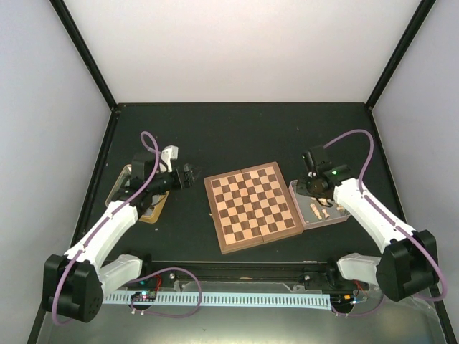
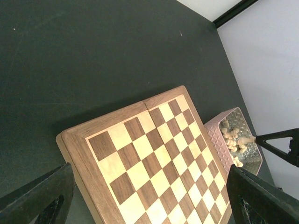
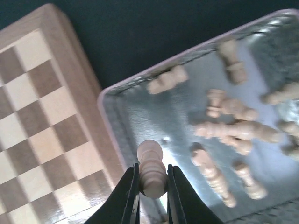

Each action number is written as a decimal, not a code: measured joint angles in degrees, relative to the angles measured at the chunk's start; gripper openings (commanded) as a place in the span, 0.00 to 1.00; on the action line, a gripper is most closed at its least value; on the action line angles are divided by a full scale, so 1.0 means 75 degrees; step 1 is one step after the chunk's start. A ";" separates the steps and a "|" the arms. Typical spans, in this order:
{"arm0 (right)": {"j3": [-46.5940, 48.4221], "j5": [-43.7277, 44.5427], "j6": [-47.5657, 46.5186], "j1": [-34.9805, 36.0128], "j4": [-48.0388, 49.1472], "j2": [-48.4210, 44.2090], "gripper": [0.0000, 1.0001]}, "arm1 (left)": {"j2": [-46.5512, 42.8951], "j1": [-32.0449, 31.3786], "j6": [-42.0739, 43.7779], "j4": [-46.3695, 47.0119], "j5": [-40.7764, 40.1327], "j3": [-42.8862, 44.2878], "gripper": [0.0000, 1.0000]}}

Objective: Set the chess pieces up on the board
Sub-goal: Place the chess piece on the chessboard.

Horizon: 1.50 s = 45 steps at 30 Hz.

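The board (image 1: pixel 251 208) lies at the table's middle, and no piece stands on the squares that show. My right gripper (image 3: pixel 153 181) is shut on one pale tan chess piece (image 3: pixel 151 168), held by its body with its round end sticking out past the fingertips. It hangs over the tray's (image 3: pixel 140 77) floor, close to the rim on the board's (image 3: pixel 37 116) side. Several more pale chess pieces (image 3: pixel 233 130) lie loose in that tray. My left gripper (image 2: pixel 152 205) stands open with nothing in it, above the board's (image 2: pixel 154 158) left edge.
The tray (image 1: pixel 343 215) sits against the board's right side, with my right gripper (image 1: pixel 314 195) over it. A gold tin (image 1: pixel 155 210) and a clear tray (image 1: pixel 117 188) lie under the left arm, behind my left gripper (image 1: pixel 188 176). Black frame posts rise at the far corners.
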 measured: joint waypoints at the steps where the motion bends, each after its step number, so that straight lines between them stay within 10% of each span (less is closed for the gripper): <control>1: 0.0000 -0.0230 -0.0017 0.0009 0.0070 0.0023 0.02 | 0.0000 -0.0012 -0.0012 -0.0003 -0.0006 -0.0003 0.90; 9: 0.0568 -0.1804 -0.0166 0.1402 0.0734 0.1230 0.02 | 0.0076 -0.0146 -0.0079 -0.0012 -0.0111 -0.0032 0.89; 23: 0.3529 -0.0970 -0.0475 0.4532 0.0344 0.4590 0.02 | -0.0350 -0.0181 -0.0495 -0.0490 -0.1469 -0.0204 0.89; 45: 0.4741 -0.0335 -0.0568 0.5056 -0.0254 0.5540 0.10 | -0.1903 -0.0181 -0.1154 -0.0935 -0.3893 -0.0746 0.89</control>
